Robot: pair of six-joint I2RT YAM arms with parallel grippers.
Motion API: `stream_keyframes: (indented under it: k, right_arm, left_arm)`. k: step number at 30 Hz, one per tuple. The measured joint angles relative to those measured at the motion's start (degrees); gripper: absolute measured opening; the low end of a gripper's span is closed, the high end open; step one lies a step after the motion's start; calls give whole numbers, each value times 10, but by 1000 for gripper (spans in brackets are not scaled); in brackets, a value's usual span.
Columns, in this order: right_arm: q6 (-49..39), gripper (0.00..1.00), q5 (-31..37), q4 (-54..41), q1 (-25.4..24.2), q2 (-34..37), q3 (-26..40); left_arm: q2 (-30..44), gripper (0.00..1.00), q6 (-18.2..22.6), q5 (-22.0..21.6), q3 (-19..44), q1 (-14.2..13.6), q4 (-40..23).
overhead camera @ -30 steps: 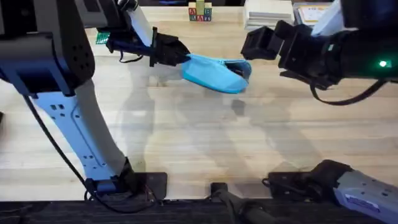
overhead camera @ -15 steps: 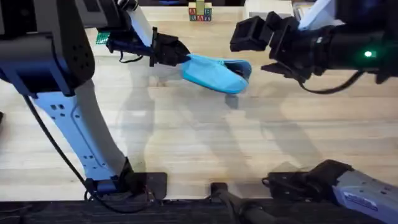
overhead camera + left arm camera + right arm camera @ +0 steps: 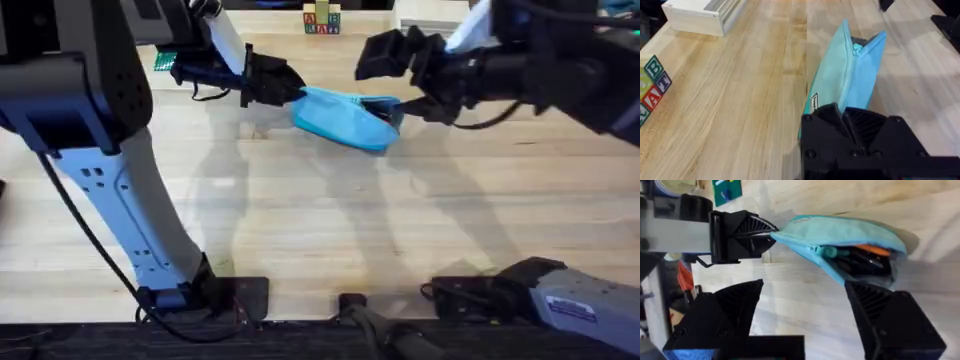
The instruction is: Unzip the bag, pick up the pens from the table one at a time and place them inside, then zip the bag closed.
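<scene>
Blue bag (image 3: 345, 118) lies on the table (image 3: 330, 220), partly unzipped, pens (image 3: 867, 257) apparently inside. Left gripper (image 3: 288, 88) pinches its end; right gripper (image 3: 805, 297) hovers spread wide above it.

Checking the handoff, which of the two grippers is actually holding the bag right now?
The left gripper, clamped on the bag's end; the right gripper is open, apart from it.

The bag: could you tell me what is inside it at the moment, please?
Through the open end of the bag, an orange pen and dark pen shapes lie against the dark lining. The fabric covers the remainder, so how many dark ones cannot be told.
</scene>
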Motion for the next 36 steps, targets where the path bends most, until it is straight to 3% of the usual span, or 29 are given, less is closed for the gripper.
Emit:
stream_keyframes:
  k: [8, 19, 36]
  right_arm:
    - [-1, 995, -41, 61, 0, 96, 0]
    - [17, 995, -54, 90, 0, 165, 0]
    - [65, 996, -71, 126, 0, 167, -1]
  left_arm:
    - [0, 42, 0, 0, 0, 0, 0]
    - [0, 42, 0, 0, 0, 0, -2]
    - [0, 42, 0, -2, 0, 0, -11]
